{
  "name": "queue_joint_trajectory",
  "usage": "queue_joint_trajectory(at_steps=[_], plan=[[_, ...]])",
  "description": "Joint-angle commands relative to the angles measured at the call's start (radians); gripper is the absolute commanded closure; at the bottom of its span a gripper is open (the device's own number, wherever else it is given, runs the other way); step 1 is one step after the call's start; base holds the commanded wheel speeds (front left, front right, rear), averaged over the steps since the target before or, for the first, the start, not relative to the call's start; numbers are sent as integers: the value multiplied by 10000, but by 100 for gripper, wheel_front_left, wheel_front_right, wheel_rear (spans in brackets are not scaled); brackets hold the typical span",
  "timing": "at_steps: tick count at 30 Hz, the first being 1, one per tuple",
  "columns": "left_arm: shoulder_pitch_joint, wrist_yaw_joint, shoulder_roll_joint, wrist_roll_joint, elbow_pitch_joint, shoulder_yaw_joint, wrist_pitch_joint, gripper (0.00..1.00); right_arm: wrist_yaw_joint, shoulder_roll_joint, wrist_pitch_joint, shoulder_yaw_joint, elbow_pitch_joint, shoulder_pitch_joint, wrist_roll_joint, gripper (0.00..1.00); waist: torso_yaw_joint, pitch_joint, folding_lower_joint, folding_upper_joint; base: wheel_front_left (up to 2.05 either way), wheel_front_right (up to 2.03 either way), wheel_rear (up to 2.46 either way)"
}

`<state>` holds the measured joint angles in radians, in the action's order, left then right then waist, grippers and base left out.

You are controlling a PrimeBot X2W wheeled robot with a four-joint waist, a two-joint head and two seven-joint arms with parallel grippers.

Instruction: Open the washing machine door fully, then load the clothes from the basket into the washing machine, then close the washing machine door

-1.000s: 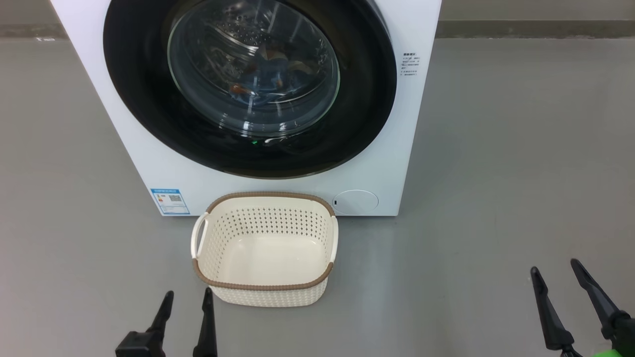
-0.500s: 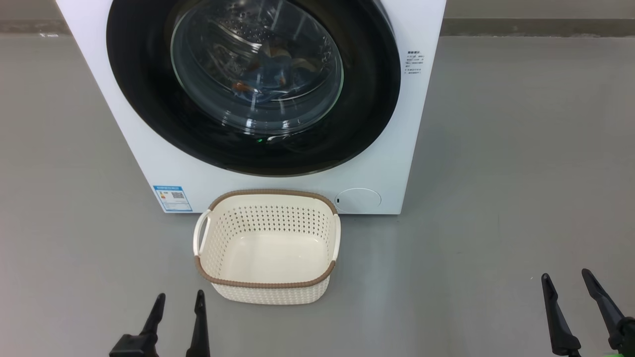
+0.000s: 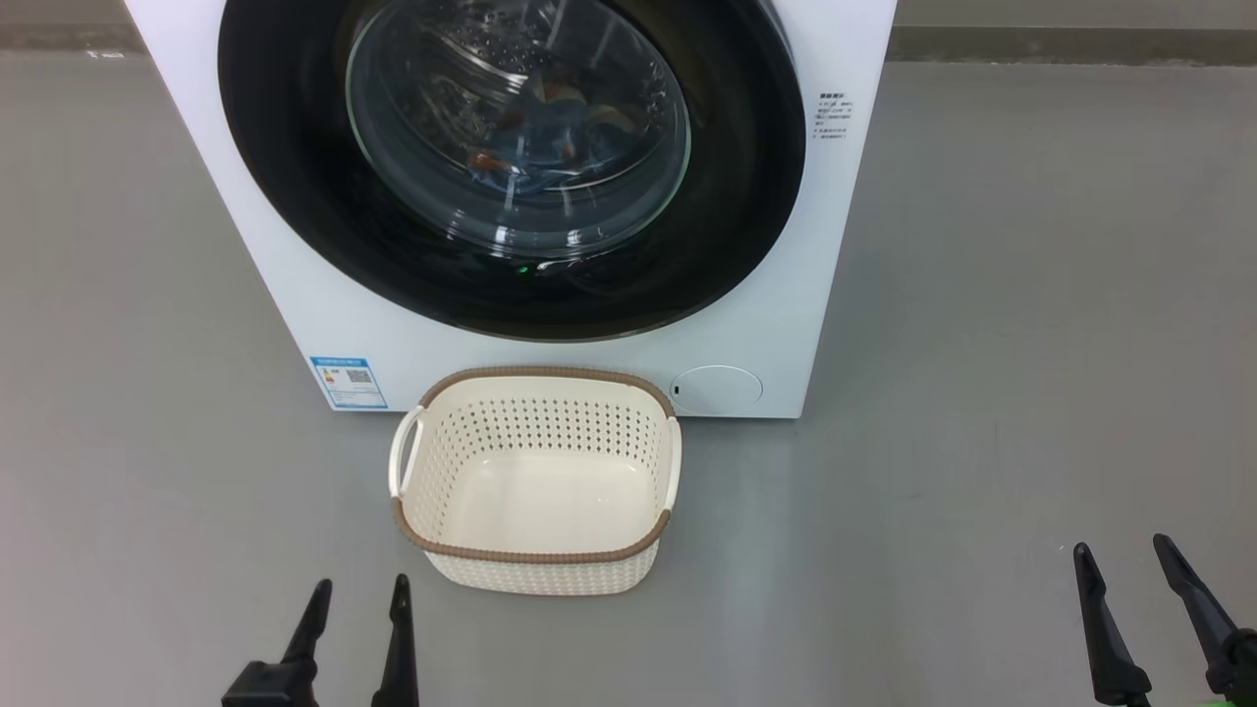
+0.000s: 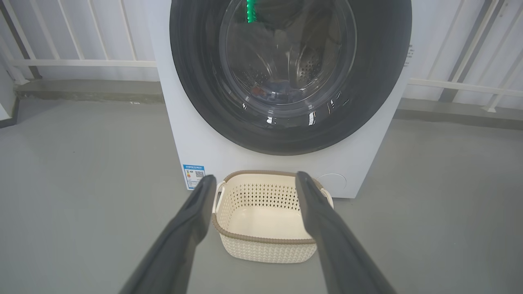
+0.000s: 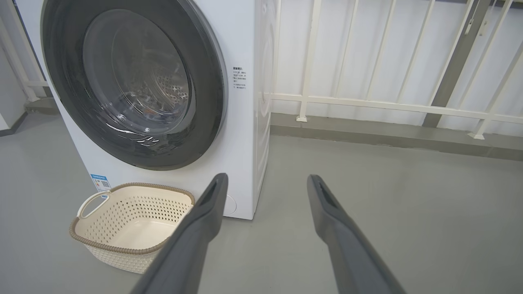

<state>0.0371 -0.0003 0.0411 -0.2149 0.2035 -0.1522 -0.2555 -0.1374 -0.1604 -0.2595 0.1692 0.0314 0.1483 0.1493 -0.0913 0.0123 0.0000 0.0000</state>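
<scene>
Basket perforated cream plastic, woven-look rim; door round, glossy black.

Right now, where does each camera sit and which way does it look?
Head: up high, looking down at the washing machine and basket; left gripper, right gripper at bottom.
Left wrist: low, square to the washing machine door, past its own fingers.
Right wrist: low, angled leftward at it; own fingers.
Shared: all see the basket.

Basket on floor before washing machine; clothes inside drum.
</scene>
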Motion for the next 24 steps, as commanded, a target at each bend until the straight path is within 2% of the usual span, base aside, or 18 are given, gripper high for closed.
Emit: queue_joint_trajectory(at_steps=[1, 24], plan=[[-224, 3, 91, 84, -296, 339, -63, 0, 67, -255, -23, -191, -204, -94, -109, 0, -7, -3, 0, 0, 0, 0, 0], [-181, 145, 91, 24, -405, 463, -63, 0, 67, -253, -23, -230, -180, -76, -105, 0, -174, 124, 0, 0, 0, 0, 0]])
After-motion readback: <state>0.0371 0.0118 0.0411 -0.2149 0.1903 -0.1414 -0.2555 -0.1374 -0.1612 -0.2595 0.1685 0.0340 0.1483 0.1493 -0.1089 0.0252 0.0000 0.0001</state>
